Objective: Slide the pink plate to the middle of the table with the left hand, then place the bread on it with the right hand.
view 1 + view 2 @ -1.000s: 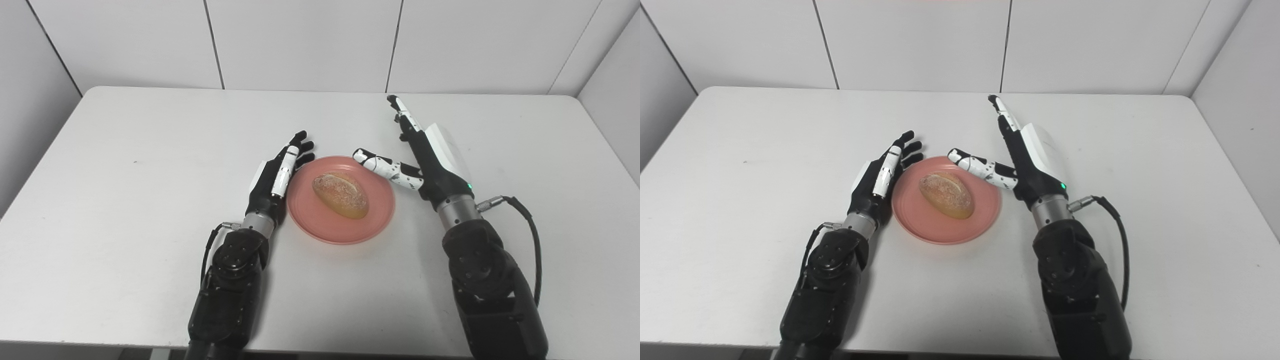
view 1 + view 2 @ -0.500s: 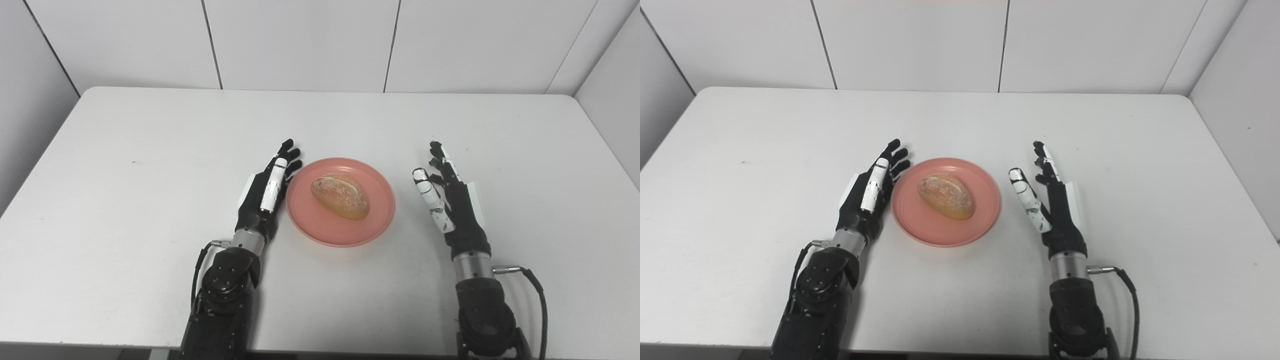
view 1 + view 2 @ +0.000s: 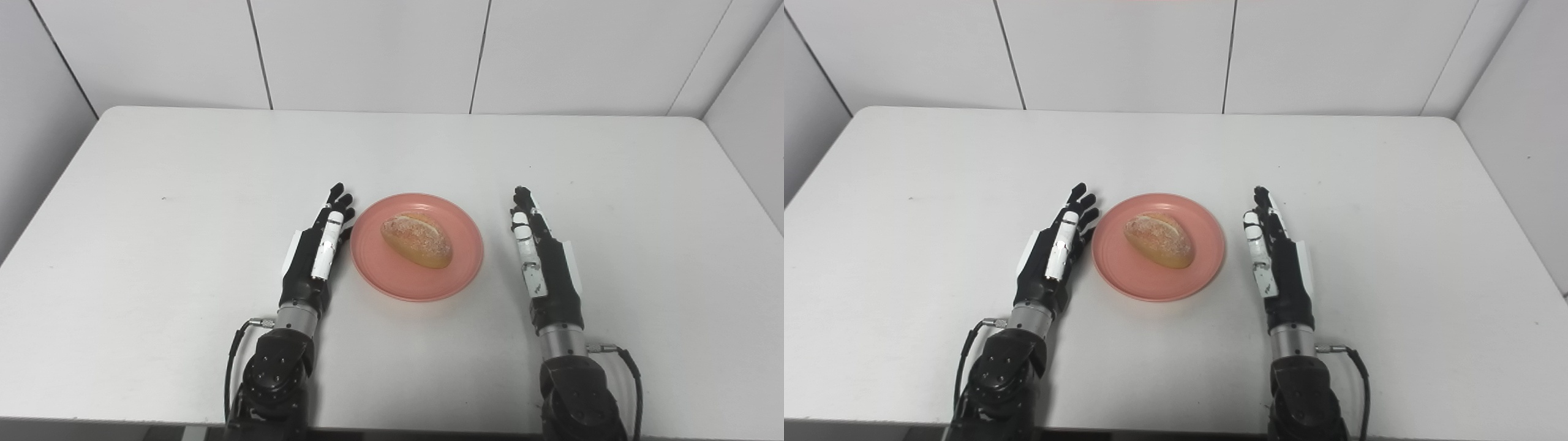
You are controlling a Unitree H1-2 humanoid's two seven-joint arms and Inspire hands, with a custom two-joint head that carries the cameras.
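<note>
A pink plate (image 3: pixel 465 263) sits near the middle of the white table (image 3: pixel 153 184), and a golden-brown bread roll (image 3: pixel 417 239) lies on it. My left hand (image 3: pixel 313 257) stands on edge just left of the plate, fingers straight and apart, holding nothing. It is close to the rim; contact cannot be told. My right hand (image 3: pixel 542 263) stands the same way a short gap to the right of the plate, fingers straight, empty. The right eye view shows the same layout: plate (image 3: pixel 1206 269), bread (image 3: pixel 1159 239), left hand (image 3: pixel 1051 260), right hand (image 3: pixel 1279 266).
White wall panels (image 3: pixel 367 49) rise behind the far table edge. The near table edge (image 3: pixel 429 429) runs along the bottom, where both forearms cross it. A cable (image 3: pixel 631 373) loops beside the right wrist.
My right hand has pulled back from over the plate's far right rim to the table right of it, thumb folding in alongside. My left hand has slid back toward me along the plate's left side.
</note>
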